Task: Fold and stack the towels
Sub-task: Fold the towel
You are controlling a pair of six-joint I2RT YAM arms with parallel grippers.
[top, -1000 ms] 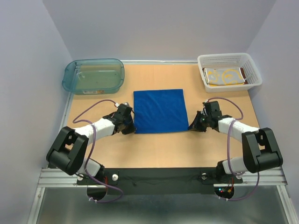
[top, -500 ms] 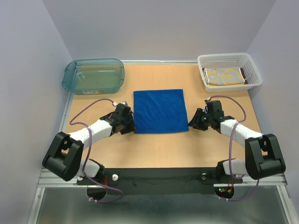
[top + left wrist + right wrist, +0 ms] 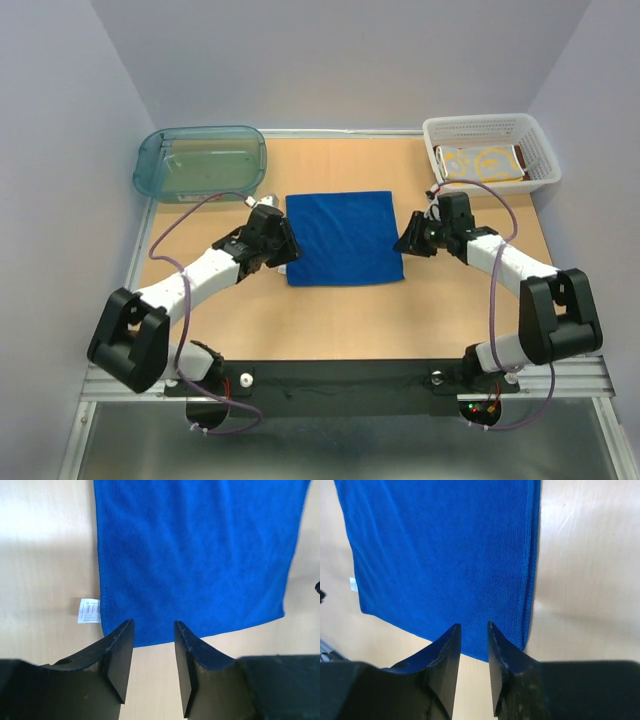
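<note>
The bright blue towel (image 3: 343, 238) lies flat on the table's middle, one layer folded over along its right edge. My left gripper (image 3: 284, 248) is at its left edge, open and empty; in the left wrist view (image 3: 152, 630) the jaws overlap the towel (image 3: 195, 555) edge, near its white label (image 3: 89, 611). My right gripper (image 3: 404, 242) is at the right edge, open a little and empty; in its wrist view (image 3: 473, 630) the fingertips overlap the towel (image 3: 440, 555) edge. The yellow patterned towel (image 3: 480, 163) and the rust-brown towel (image 3: 520, 158) lie folded in the basket.
A white basket (image 3: 490, 127) stands at the back right. A teal tub (image 3: 201, 163) stands at the back left. Bare wood surrounds the towel; grey walls close in the sides and back.
Both grippers have moved away from the towel's near corners, farther back along its left and right edges. The towel has not moved.
</note>
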